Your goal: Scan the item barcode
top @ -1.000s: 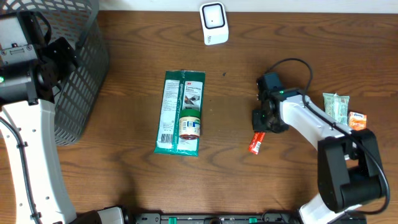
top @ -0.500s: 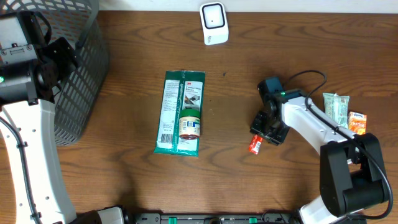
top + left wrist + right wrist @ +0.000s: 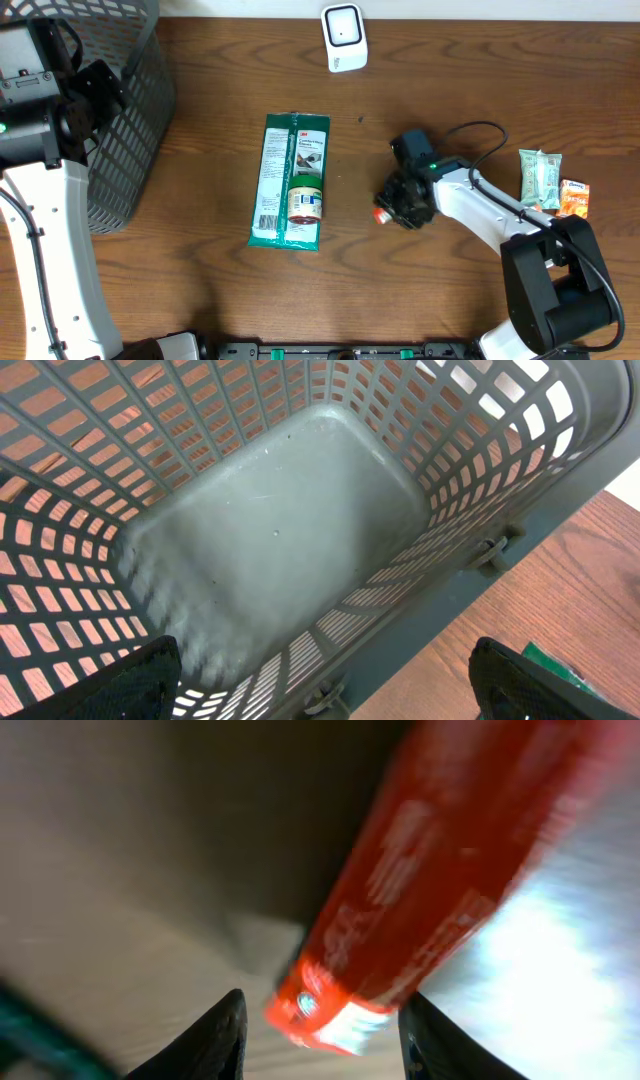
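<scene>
The right claw is now sitting further left than a second ago, having swung in from the right half of the worktop towards its middle, and the red packet is travelling with it; the wrist has also turned, so the packet is now poking out of the claw's left side rather than hanging towards the near edge. The claw is pinching the packet at a narrow gap. In the right wrist view the packet is lying blurred between the two fingertips, running up and to the right. The packet is sitting just right of the worktop's middle, between the green pack with the jar on it and the snacks by the right edge, and well apart from the scanner at the far edge. The left claw is staying put, spread wide over the basket at the far left corner.
</scene>
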Action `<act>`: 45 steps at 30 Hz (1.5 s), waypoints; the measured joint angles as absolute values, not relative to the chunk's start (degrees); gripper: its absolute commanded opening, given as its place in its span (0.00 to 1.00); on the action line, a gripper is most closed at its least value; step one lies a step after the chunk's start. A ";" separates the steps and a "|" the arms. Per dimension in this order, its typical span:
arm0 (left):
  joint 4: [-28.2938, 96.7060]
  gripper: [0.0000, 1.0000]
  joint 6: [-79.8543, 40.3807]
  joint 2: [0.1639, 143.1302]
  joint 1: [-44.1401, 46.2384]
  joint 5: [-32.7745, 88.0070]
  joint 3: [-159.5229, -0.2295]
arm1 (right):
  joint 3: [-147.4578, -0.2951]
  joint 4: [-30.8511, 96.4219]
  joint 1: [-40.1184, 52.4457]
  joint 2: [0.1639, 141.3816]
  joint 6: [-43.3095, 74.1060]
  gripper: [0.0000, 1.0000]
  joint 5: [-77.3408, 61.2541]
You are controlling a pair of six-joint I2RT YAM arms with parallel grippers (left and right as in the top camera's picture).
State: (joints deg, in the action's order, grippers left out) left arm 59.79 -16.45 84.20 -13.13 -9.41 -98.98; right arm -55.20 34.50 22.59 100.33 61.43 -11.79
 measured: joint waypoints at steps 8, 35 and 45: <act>59.77 0.92 -16.45 84.20 -13.13 -9.41 -98.98 | -54.89 18.13 22.57 100.33 63.07 0.50 -17.78; 59.77 0.92 -16.45 84.20 -13.13 -9.41 -98.98 | -66.00 39.57 11.57 95.70 -31.31 0.53 -11.27; 59.77 0.92 -16.45 84.20 -13.13 -9.41 -98.98 | -63.02 39.62 11.57 100.79 -42.33 0.49 -10.66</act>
State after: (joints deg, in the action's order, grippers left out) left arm 59.77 -16.45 84.20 -13.13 -9.41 -98.98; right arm -63.02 39.62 11.57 100.79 -42.33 -10.66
